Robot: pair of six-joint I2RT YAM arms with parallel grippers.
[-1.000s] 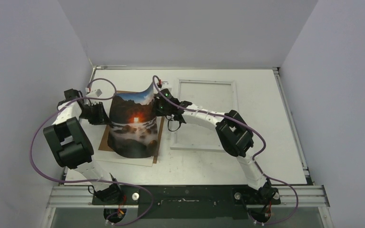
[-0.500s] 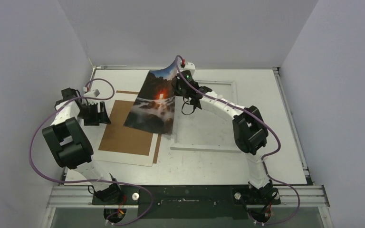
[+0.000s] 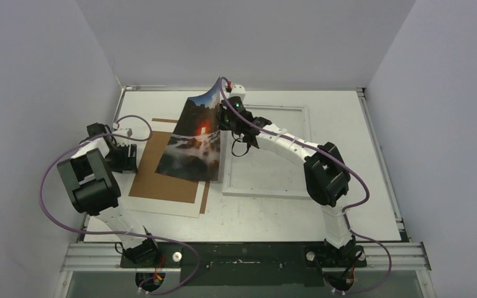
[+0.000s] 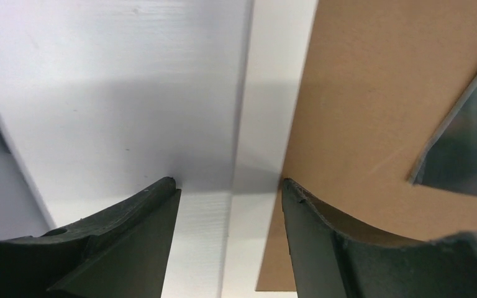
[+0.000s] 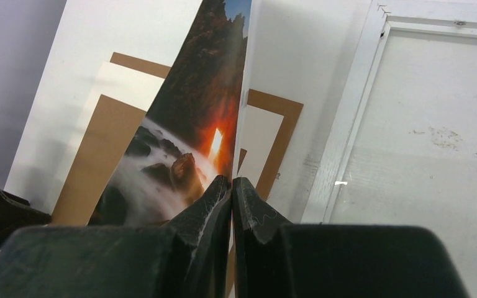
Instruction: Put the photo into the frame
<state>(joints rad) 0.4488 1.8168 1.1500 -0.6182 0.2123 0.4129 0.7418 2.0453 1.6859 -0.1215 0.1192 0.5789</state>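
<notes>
Right gripper [image 5: 231,181] pinches the photo [image 3: 192,139] edgewise, probably to swing it over the frame [image 3: 264,192]; left gripper [image 4: 230,186] gapes, empty.

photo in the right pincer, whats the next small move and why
Probably swing the right pincer rightward: it is shut on the glossy mountain-sunset photo, which hangs tilted with its lower edge over the brown cardboard backing board, left of the thin white rectangular picture frame.
</notes>
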